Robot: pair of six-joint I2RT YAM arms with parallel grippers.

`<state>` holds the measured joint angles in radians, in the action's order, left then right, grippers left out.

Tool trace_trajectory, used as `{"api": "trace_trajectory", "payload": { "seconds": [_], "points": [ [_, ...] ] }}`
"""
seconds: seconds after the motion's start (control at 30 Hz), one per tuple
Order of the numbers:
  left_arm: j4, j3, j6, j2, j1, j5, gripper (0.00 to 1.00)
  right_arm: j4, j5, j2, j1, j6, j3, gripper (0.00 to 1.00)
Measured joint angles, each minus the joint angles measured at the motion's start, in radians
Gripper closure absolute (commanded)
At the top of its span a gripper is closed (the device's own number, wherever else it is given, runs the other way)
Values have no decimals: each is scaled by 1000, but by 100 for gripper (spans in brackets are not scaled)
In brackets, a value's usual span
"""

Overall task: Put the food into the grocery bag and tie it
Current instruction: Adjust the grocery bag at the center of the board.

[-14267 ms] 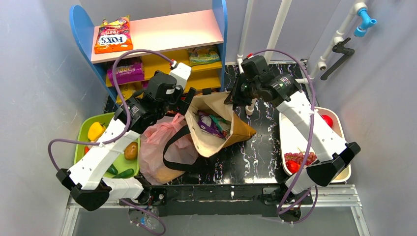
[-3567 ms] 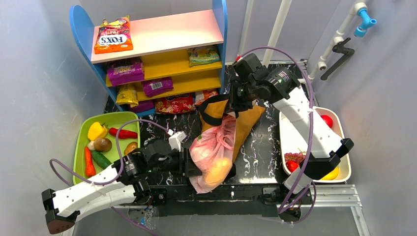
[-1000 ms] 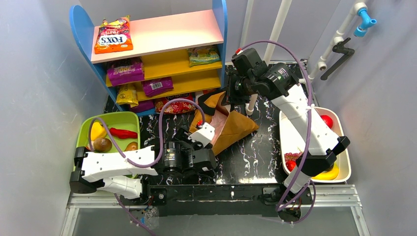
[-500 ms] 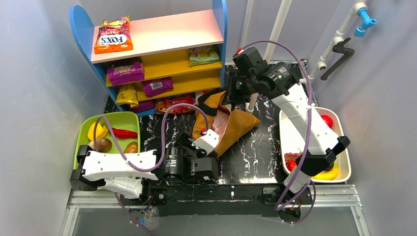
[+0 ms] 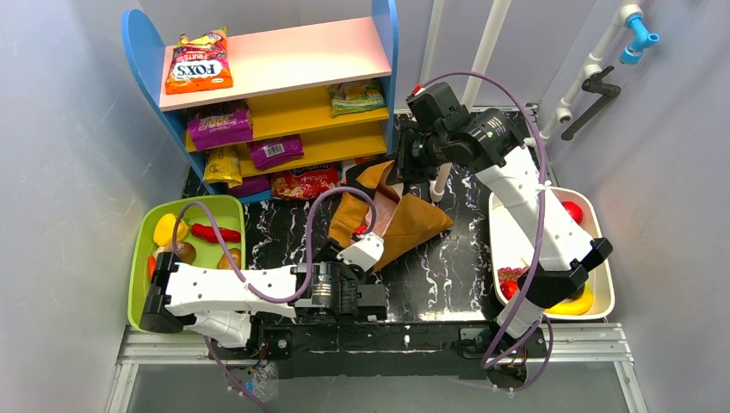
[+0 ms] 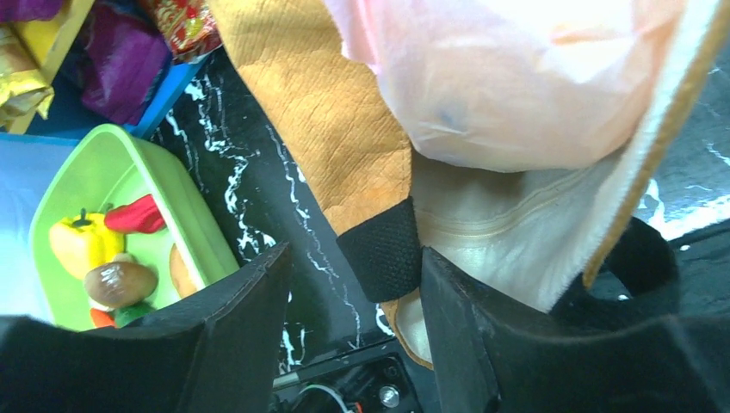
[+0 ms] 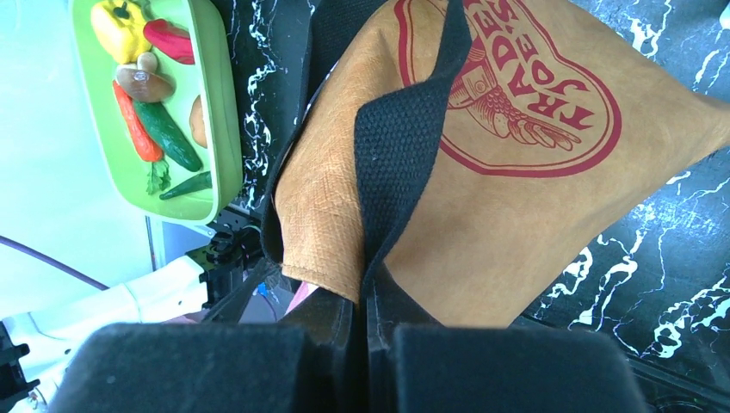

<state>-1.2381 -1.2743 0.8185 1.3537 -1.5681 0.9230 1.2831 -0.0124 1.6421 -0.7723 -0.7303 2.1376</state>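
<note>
The pink grocery bag (image 6: 516, 77) lies inside the mouth of the brown paper bag (image 5: 413, 219). My left gripper (image 6: 355, 258) is open at that mouth. The end of a black strap (image 6: 383, 249) and the brown rim stand between its fingers, the strap against the right one. My right gripper (image 7: 366, 301) is shut on the brown bag's rim and black strap, holding it up at the back (image 5: 403, 172). Food shows as vegetables in the green tray (image 5: 138, 258), and as grapes (image 5: 516, 277) and yellow fruit (image 5: 578, 303) in the white tray (image 5: 607, 258).
A blue-sided shelf (image 5: 284, 95) at the back left holds snack packets, among them an orange one (image 5: 200, 62) on top and a purple one (image 5: 220, 126). White pipes (image 5: 482, 52) rise behind the right arm. The left arm (image 5: 232, 288) lies low along the near edge.
The left arm has come down to the near edge and its gripper has gone to the brown bag's mouth, jaws narrowing. The pink bag, earlier on the table, now sits inside the brown bag.
</note>
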Motion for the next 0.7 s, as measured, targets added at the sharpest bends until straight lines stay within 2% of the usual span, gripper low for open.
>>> {"api": "trace_trajectory", "payload": {
  "seconds": [0.07,0.13,0.17,0.23,0.4,0.53,0.7],
  "points": [
    [-32,2,21,-6,2,11,56,0,-6,0,0,0,0,99],
    [-45,16,32,-23,3,18,73,0,-13,0,0,0,0,99],
    [-44,29,34,-33,5,22,88,-1,-14,0,0,0,0,99],
    [-45,56,36,-52,8,28,100,-2,-18,0,0,-1,0,99],
    [-75,43,37,-79,13,47,100,-22,-21,-17,0,-1,-31,99],
    [-82,-78,34,-116,20,53,100,-64,-27,-68,5,-7,-101,99],
    [153,-112,-128,-325,91,10,100,-130,-55,-151,5,-19,-198,99]
  ]
}}
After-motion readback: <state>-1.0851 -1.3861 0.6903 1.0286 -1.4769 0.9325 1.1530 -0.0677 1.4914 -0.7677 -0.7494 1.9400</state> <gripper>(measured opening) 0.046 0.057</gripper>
